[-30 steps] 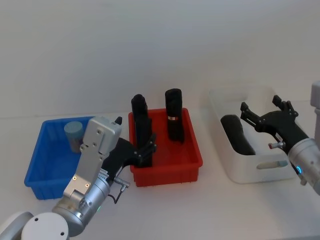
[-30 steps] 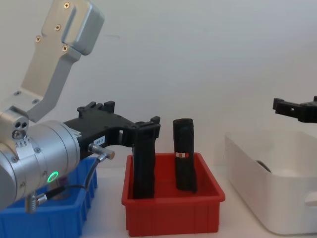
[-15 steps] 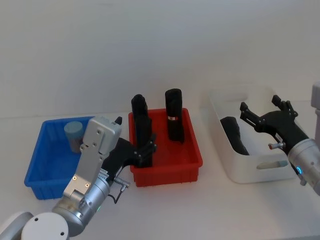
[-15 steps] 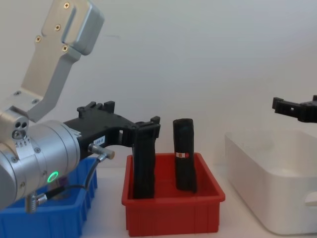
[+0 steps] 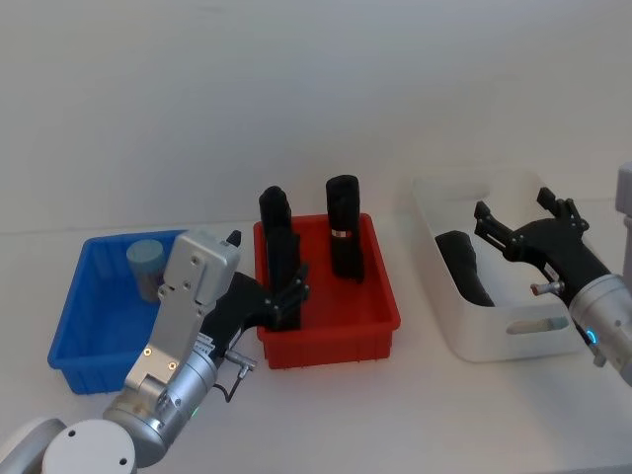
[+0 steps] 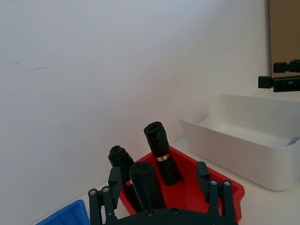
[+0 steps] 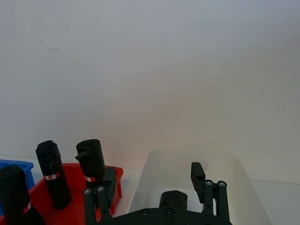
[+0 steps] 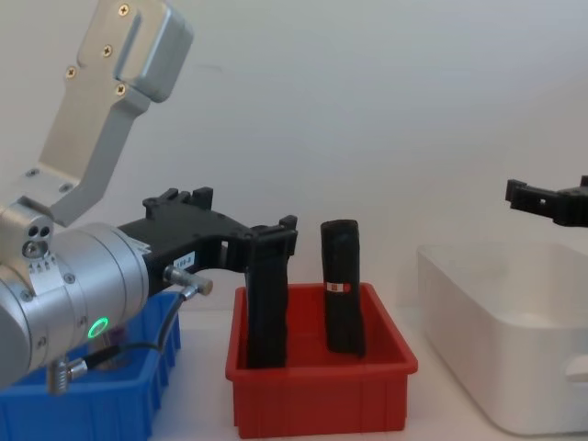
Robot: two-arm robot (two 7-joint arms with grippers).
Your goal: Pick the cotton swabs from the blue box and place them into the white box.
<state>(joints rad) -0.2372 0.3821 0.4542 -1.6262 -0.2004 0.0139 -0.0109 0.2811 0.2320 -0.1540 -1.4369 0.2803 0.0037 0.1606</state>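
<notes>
While one swab jar [image 5: 146, 263] is left in the blue box [image 5: 99, 336], both hands are seen open and empty: the right hand [image 5: 521, 223] over the white box [image 5: 494, 336] at 3 o'clock, the left hand [image 5: 286, 296] by the red bin [image 5: 375, 316]. A reach to 9 o'clock by the left hand is judged next.

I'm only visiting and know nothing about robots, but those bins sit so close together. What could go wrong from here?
1. The left gripper hangs open at the red bin's near-left corner, beside a tall black block; swinging toward the blue box might topple it.
2. One cotton swab jar stands in the blue box's far corner, close to the walls, so the jaws may catch the rim.
3. The right gripper hovers open over the white box, which holds a dark object; a dropped jar could bounce off.
</notes>
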